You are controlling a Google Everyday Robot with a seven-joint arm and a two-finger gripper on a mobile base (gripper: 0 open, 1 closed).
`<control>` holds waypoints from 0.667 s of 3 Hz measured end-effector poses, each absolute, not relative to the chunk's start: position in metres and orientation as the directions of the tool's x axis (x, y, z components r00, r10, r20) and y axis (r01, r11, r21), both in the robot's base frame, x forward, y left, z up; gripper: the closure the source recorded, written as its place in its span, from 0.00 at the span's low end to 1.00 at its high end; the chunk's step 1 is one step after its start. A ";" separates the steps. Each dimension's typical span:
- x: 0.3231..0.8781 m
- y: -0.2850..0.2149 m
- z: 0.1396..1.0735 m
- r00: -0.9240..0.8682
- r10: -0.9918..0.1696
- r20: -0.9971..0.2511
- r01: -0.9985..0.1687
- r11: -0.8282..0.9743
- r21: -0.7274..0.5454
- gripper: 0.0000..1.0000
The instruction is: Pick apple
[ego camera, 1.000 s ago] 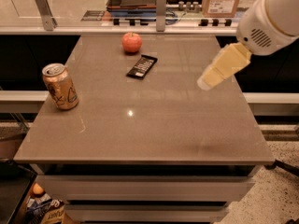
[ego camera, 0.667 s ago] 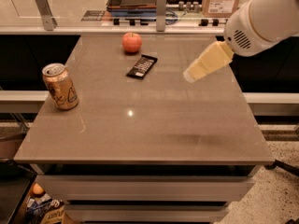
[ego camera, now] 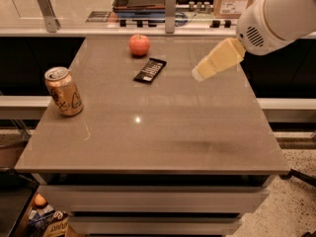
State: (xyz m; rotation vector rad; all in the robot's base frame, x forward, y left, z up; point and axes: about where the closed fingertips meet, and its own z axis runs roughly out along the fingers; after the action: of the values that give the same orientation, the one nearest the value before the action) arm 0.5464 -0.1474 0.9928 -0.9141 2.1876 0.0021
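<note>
Apple: the apple (ego camera: 139, 45) sits upright on the far part of the table (ego camera: 173, 132), a little left of the middle and close to the far edge. It is red-orange.
Gripper: the gripper (ego camera: 200, 73) hangs in the air over the right half of the table. It is tan and points down and to the left. It comes from the white arm (ego camera: 276, 14), which enters at the far right.
Grip state: it is not possible to read from this view.
Apple to gripper: the apple lies to the left of the gripper tip and farther away. The two are apart, with no contact.
Black device: the flat black device (ego camera: 150, 70) lies on the table just near-right of the apple, between apple and gripper.
Can: the gold can (ego camera: 63, 91) stands upright at the left edge, well apart from the apple.
</note>
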 end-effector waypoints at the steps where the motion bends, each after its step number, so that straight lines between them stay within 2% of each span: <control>1: 0.566 -0.146 0.991 -0.466 -0.574 -0.673 -0.587 0.770 -0.250 0.00; 2: 0.605 -0.130 0.983 -0.456 -0.526 -0.718 -0.557 0.798 -0.231 0.00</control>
State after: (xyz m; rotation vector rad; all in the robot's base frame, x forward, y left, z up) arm 0.6045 -0.1295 0.9829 -0.7973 2.1435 0.0473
